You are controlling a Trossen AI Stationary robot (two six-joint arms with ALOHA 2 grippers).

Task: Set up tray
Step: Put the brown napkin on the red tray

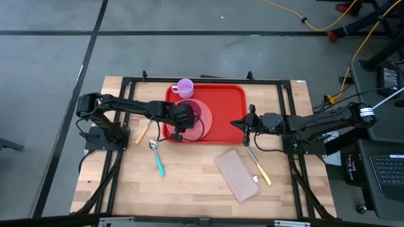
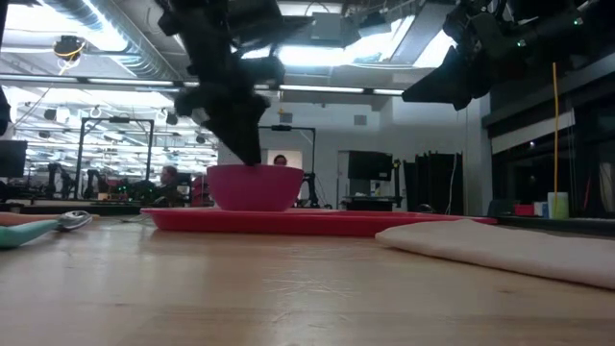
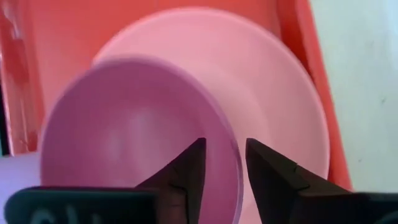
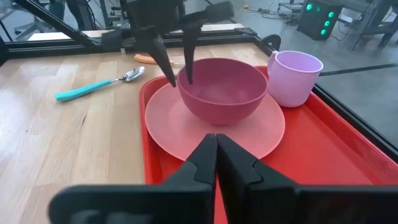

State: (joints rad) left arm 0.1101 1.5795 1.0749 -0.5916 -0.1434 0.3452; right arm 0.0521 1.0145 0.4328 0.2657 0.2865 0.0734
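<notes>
A red tray (image 1: 224,116) is seen, with a pale pink plate (image 4: 249,140), a magenta bowl (image 4: 222,88) and a lilac cup (image 4: 294,78). A teal-handled spoon (image 4: 93,86) is shown at upper left.

Tray (image 1: 224,107) right half free; bowl (image 4: 221,90), cup (image 4: 293,76) crowd its left

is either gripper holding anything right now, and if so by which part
Nothing is held. The left gripper stands open, straddling the rim of the dark pink plastic bowl without clamping it. The right gripper is shut and empty.

Left tool (image 1: 184,119) over bowl (image 1: 197,113) on plate (image 1: 205,121) in red tray (image 1: 221,113); right tool (image 1: 246,123) at tray's edge.
</notes>
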